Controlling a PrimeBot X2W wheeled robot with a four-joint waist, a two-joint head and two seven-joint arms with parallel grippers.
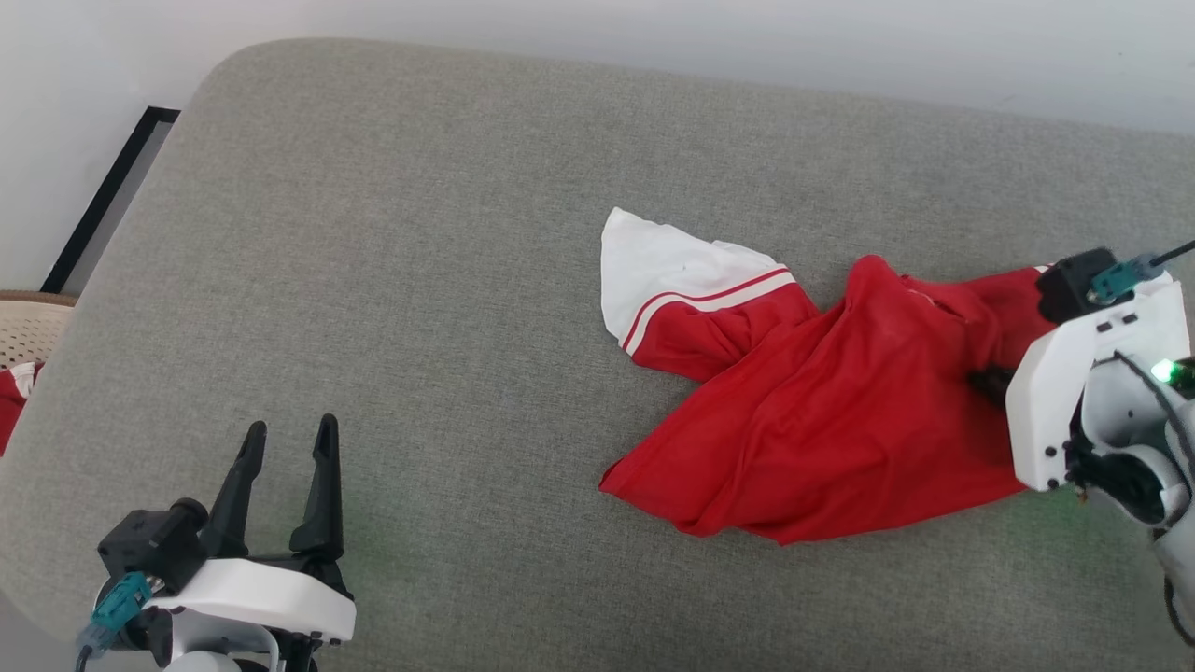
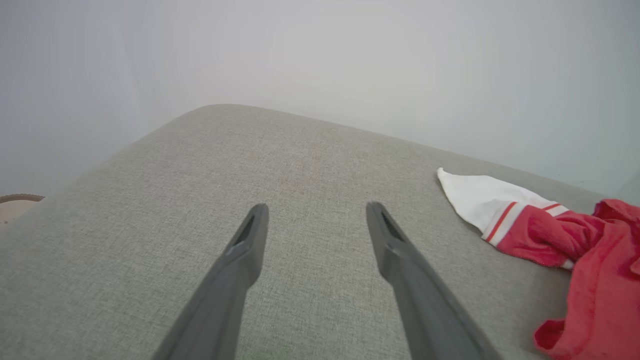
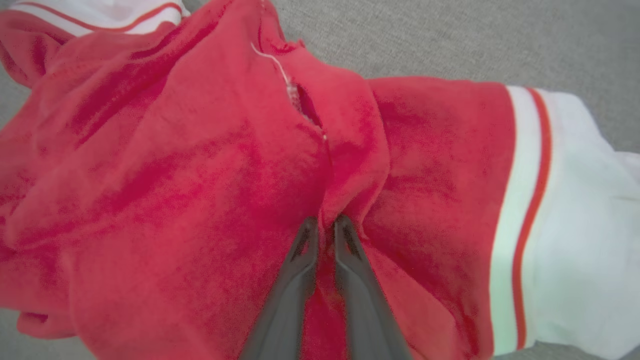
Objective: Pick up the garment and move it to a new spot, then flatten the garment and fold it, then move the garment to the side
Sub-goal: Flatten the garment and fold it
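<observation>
Pinching a fold of the crumpled garment, the right pincer.

So the garment is bright red, sleeves white, with white-and-red striped bands at the sleeve seams. The cushion under it is plain speckled grey. The left gripper has black fingers on a white body.
</observation>
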